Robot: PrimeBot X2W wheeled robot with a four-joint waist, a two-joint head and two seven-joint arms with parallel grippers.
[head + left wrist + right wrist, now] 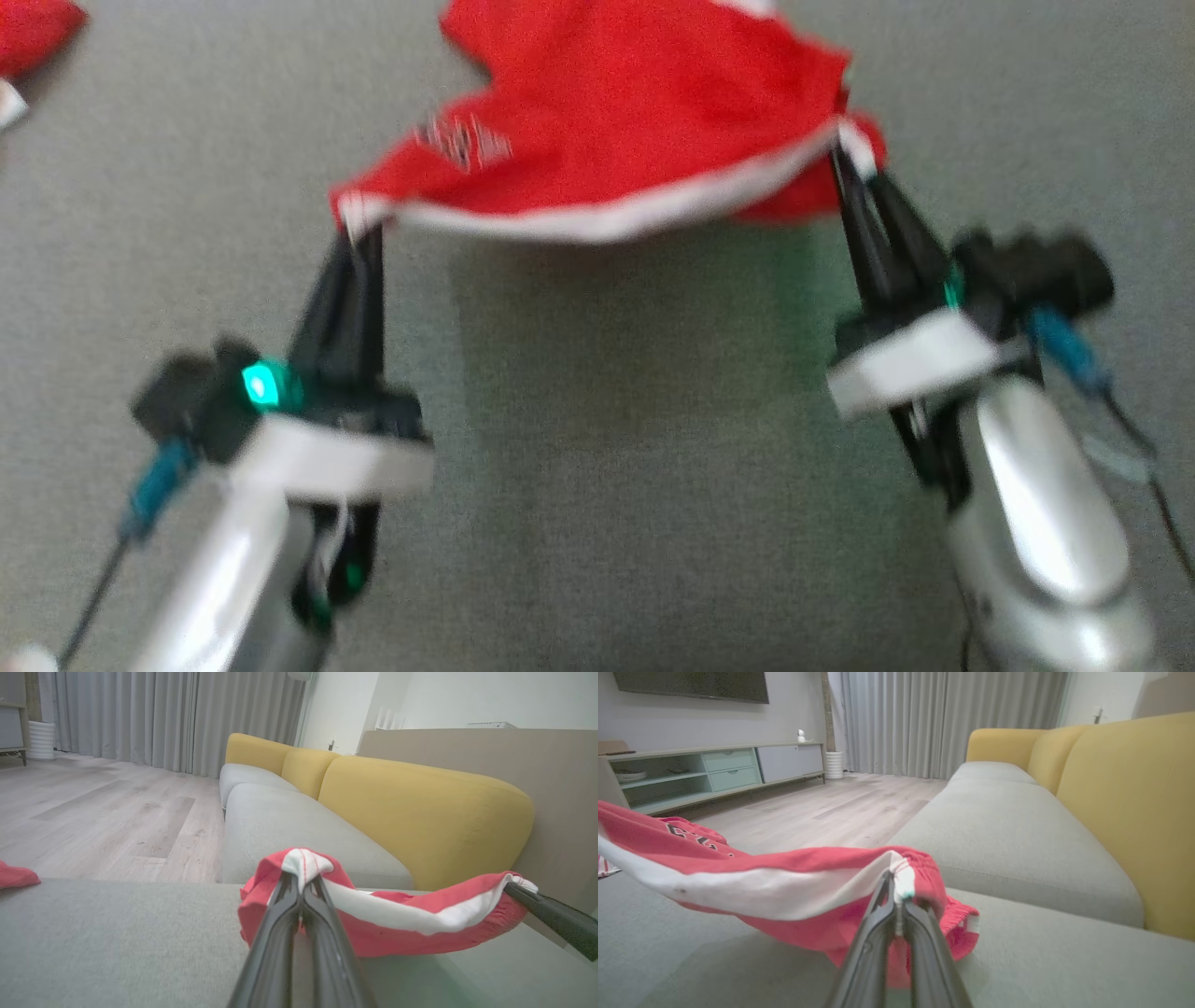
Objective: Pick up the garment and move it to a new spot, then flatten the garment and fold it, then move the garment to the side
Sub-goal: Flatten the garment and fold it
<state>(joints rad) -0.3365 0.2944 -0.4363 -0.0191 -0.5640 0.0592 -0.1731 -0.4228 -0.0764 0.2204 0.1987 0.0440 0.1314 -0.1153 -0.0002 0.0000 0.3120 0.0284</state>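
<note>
Left gripper and right gripper clamp the garment by its hem — far edge cut off (blurry overhead)

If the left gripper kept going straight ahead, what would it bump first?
The left gripper is pinching the red garment; past that, probably the grey sofa seat, though depth is unclear.

Glossy silver forearms end in white blocks. The left gripper and right gripper have long, tapering black fingers. A green light glows on the left wrist's black housing; teal plugs feed thin black cables.
</note>
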